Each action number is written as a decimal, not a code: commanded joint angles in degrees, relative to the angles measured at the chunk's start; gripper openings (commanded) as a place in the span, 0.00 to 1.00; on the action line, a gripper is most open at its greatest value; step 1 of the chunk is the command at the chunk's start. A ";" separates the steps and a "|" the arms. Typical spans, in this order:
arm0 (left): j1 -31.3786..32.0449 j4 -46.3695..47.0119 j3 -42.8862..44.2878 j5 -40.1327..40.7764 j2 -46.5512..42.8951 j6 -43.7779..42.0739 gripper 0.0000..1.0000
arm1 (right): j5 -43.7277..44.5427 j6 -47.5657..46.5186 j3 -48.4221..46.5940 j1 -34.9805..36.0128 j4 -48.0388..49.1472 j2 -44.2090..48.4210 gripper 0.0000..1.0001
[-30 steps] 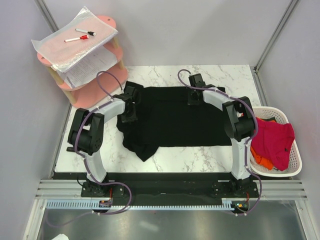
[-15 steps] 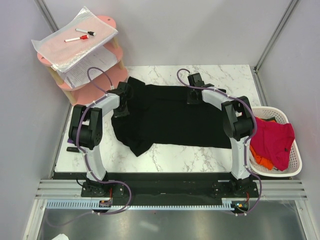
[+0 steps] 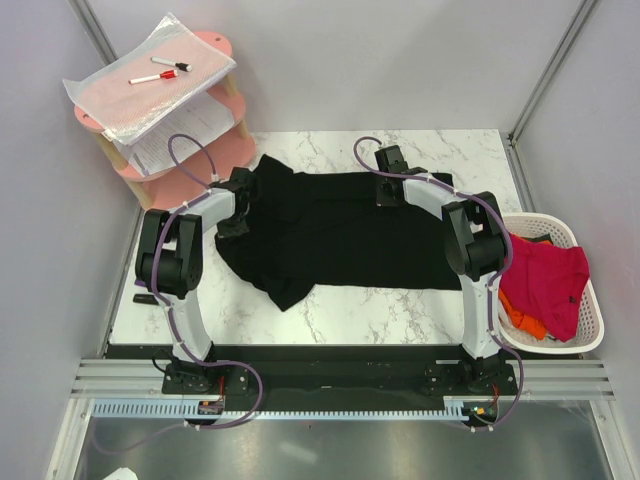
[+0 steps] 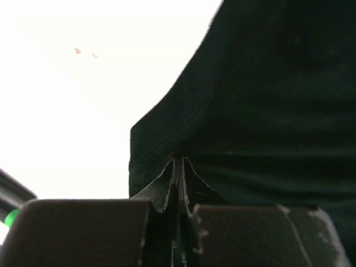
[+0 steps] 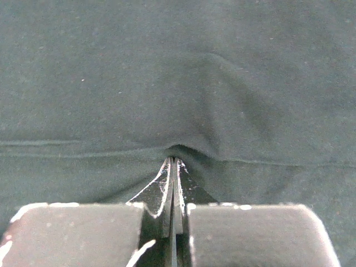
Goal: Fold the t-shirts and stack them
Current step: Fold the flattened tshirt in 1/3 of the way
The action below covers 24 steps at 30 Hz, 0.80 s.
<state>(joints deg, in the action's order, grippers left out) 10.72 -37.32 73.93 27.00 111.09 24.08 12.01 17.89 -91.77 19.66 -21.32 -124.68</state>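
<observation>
Red and orange t-shirts sat in the basket. The black t-shirt lay across the table, its left edge pinched by left fingers and its body by right fingers, both closed tight on cloth, apparently to stretch it flat for folding.

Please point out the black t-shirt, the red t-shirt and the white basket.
black t-shirt (image 3: 350, 235), top external view, middle of its body
red t-shirt (image 3: 548, 280), top external view, middle of cloth
white basket (image 3: 597, 305), top external view, right rim
</observation>
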 commanded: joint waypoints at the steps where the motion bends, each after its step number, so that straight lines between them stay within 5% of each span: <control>1: -0.09 -1.70 -1.60 5.17 -1.75 -0.26 0.12 | 5.92 -2.24 0.36 -0.76 -3.90 -1.88 0.01; 5: 1.31 -0.83 -2.91 5.34 -5.44 0.01 0.62 | 4.60 -2.86 1.59 -0.68 -2.68 0.84 0.16; 6: 1.76 -0.39 -3.44 5.60 -7.10 -0.08 0.81 | 3.99 -3.03 2.20 -0.68 -1.63 2.59 0.35; 8: 3.16 -0.21 -3.79 5.78 -8.69 0.09 0.94 | 3.20 -3.30 3.87 -0.76 0.13 4.35 0.54; 9: 3.69 -0.12 -4.06 5.60 -10.09 0.09 0.99 | 2.76 -3.47 4.75 -0.76 0.49 5.84 0.72; 12: 6.15 -0.03 -4.84 4.64 -12.03 0.18 1.00 | 2.23 -3.39 5.54 -0.59 1.11 7.87 0.96; 20: 8.88 13.31 -15.12 -7.74 -21.34 0.53 1.00 | -0.84 -3.21 6.78 -0.24 2.16 9.28 0.98; 24: 8.62 17.02 -16.54 -9.69 -19.07 0.01 1.00 | -1.90 -3.21 6.69 -0.24 2.51 8.84 0.98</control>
<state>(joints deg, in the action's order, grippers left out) 19.92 -28.38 58.33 21.63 91.09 23.73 11.88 14.76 -85.62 19.18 -20.29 -118.06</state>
